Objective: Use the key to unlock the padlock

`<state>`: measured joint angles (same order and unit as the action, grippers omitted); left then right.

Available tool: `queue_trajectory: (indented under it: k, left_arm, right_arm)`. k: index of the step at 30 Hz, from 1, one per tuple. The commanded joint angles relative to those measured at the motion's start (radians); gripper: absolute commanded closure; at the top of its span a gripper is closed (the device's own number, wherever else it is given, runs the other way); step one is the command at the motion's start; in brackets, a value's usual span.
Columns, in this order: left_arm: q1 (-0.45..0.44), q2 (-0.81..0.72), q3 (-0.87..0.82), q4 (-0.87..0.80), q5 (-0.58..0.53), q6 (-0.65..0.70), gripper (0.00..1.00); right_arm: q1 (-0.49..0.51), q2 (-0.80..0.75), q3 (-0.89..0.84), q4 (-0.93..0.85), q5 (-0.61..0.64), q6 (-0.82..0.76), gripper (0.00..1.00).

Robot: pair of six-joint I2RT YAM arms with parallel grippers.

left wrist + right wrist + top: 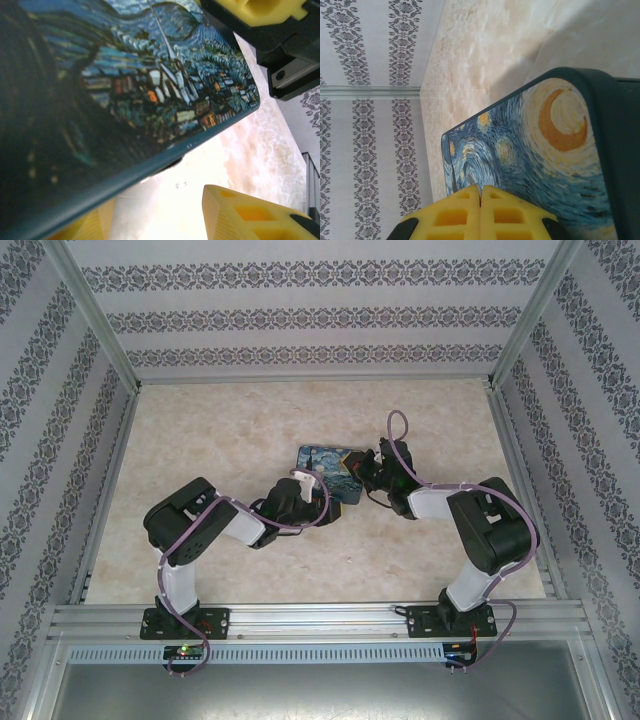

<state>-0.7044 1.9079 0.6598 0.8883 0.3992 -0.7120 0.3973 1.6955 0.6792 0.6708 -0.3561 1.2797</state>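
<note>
- Marbled beige table (pixel 230 440), fenced by patterned striped walls (pixel 300 315) — it spans the middle of the overhead frame.
- Starry Night box (pixel 330 468) lies flat at frame centre, long axis left to right.
- Left gripper (pixel 312 483) half-spread around the box's lower-left edge.
- Right gripper (pixel 481 212) — fingers pressed together — at the box's right end.
- Padlock and key: cannot tell where.

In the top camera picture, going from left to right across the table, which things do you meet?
Left arm → left gripper → painted box → right gripper → right arm.
</note>
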Motion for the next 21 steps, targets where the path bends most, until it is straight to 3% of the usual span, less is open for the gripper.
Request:
queue_trajectory:
  k: [1, 11, 21]
  left_arm:
    - [0.009, 0.027, -0.003, 0.091, 0.009, -0.054, 0.52]
    - [0.012, 0.010, -0.005, 0.098, 0.000, -0.075, 0.64]
    - [0.028, 0.053, 0.018, 0.142, 0.010, -0.128, 0.54]
  right_arm:
    - [0.009, 0.021, -0.010, 0.009, 0.014, 0.006, 1.00]
    - [0.001, 0.000, -0.008, 0.009, -0.001, 0.007, 1.00]
    - [0.000, 0.011, -0.024, 0.021, 0.005, 0.015, 1.00]
